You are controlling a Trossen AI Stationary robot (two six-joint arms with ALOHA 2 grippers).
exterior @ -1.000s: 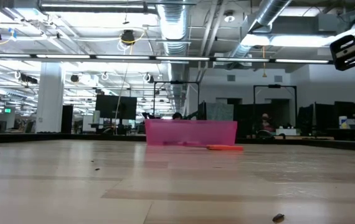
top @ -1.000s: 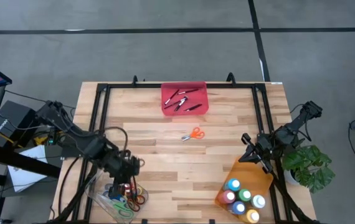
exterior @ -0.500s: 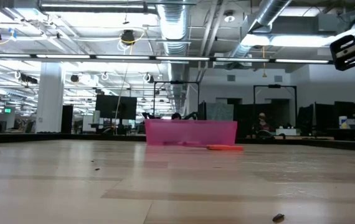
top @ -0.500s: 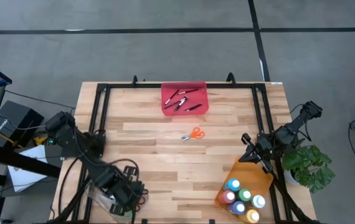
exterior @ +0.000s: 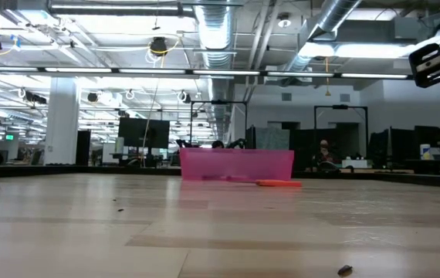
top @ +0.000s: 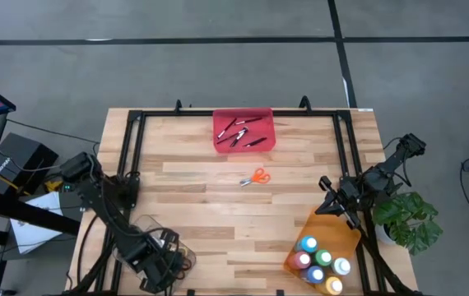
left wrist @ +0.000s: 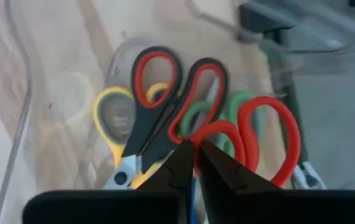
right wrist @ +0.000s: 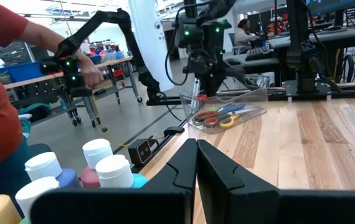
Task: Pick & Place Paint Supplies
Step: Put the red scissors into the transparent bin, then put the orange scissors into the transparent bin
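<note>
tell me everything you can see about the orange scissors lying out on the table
The orange-handled scissors lie flat on the bare wooden table, near its middle, just in front of the red tray holding dark brush-like sticks. Two orange plastic loops point one way and short pale blades the other, lying at a slight slant. They look closed or nearly so. Nothing touches them but the tabletop; neither end effector is near. The low view shows them as a thin orange strip.

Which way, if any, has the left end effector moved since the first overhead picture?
Yes. The left end effector has moved toward the table's near edge, away from the red tray, and now sits shut over the clear tray of scissors.
</note>
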